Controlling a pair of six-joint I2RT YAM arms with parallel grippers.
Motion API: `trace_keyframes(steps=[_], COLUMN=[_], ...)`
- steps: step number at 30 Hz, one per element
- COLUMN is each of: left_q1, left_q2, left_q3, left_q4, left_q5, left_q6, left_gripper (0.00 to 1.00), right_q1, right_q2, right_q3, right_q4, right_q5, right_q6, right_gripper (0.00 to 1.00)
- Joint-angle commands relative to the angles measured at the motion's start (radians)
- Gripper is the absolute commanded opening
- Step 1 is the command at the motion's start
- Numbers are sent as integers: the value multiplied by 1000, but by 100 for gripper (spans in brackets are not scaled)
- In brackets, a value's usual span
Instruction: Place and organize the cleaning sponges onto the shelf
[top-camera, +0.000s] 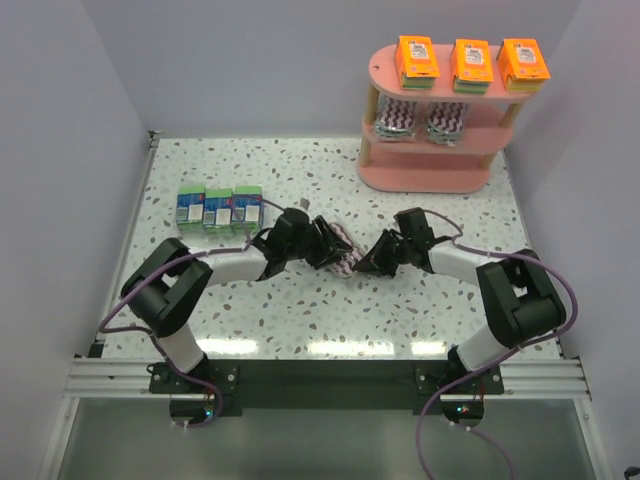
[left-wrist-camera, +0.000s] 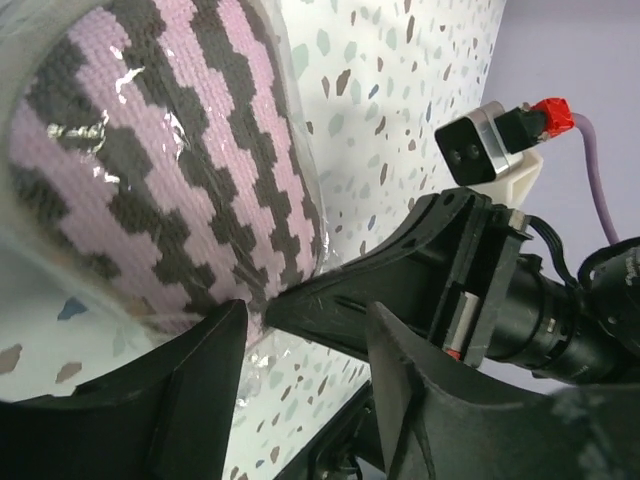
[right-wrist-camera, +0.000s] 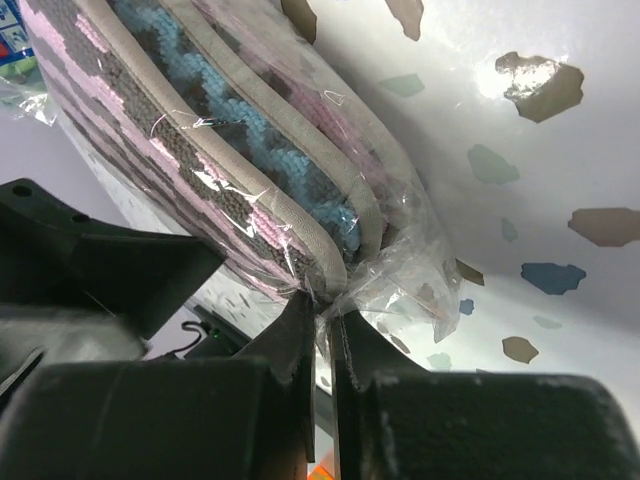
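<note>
The zigzag pack (top-camera: 343, 256) is at the middle of the table (top-camera: 300, 320), well apart from the shelf (top-camera: 420, 180), caught between both arms; the right gripper (right-wrist-camera: 322, 320) is pressed together on the thin sealed flap of clear wrap at the pack's end, not on the sponge itself; the left gripper (top-camera: 322, 245) stands half spread about the other end, and I cannot tell whether its fingers bear on the pack or merely flank it; this looks like a handover to the right arm, the one nearer the shelf; a pinch on a flap is weak, so the left should let go slowly and only once the wrap shows no slipping, and the right should lift gently with the pack hanging straight; the middle board holds two like packs (top-camera: 425, 120) with bare board toward its right end, so that gap seems the goal; orange packs (top-camera: 472, 62) fill the top, and blue-green boxes (top-camera: 218, 207) wait on the table at left
</note>
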Motion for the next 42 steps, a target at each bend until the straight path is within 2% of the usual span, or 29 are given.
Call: trace_keyframes(steps=[1, 4, 8, 11, 15, 17, 20, 22, 28, 33, 38, 39, 42], left_q1=[21, 58, 155, 236, 291, 313, 321, 325, 333, 339, 344, 342, 344], left_q2=[-135, -240, -346, -430, -504, -532, -549, -546, -538, -555, -570, -575, -575], left_q3=[47, 133, 178, 153, 127, 98, 78, 76, 115, 116, 73, 66, 49], left_q4=[-132, -272, -387, -422, -488, -496, -502, -508, -534, -542, -517, -511, -497], left_q5=[-47, -99, -67, -41, -36, -15, 5, 19, 53, 71, 99, 102, 109], left_q6=[89, 173, 215, 232, 278, 281, 287, 293, 336, 350, 336, 333, 330], left_gripper=[57, 68, 73, 75, 78, 78, 78, 78, 78, 79, 79, 79, 79], right_q1=[-1, -27, -102, -219, -467, -588, -662, -684, -758, -814, -836, -839, -851], right_q2=[-59, -131, -249, -359, -465, -493, -481, -469, -348, -311, -271, -265, -234], right_q3=[-24, -30, -15, 28, 176, 235, 358, 410, 577, 591, 596, 570, 548], right_q4=[-46, -88, -187, -331, -696, -805, -922, -897, -755, -546, -417, -310, -144], right_q5=[64, 47, 10, -2, 114, 217, 320, 317, 161, -2, -143, -176, -255], right_q6=[-11, -4, -14, -51, -149, -172, -197, -174, -143, -32, 27, 88, 204], right_gripper=[0, 0, 0, 0, 0, 0, 0, 0, 0, 0, 0, 0, 0])
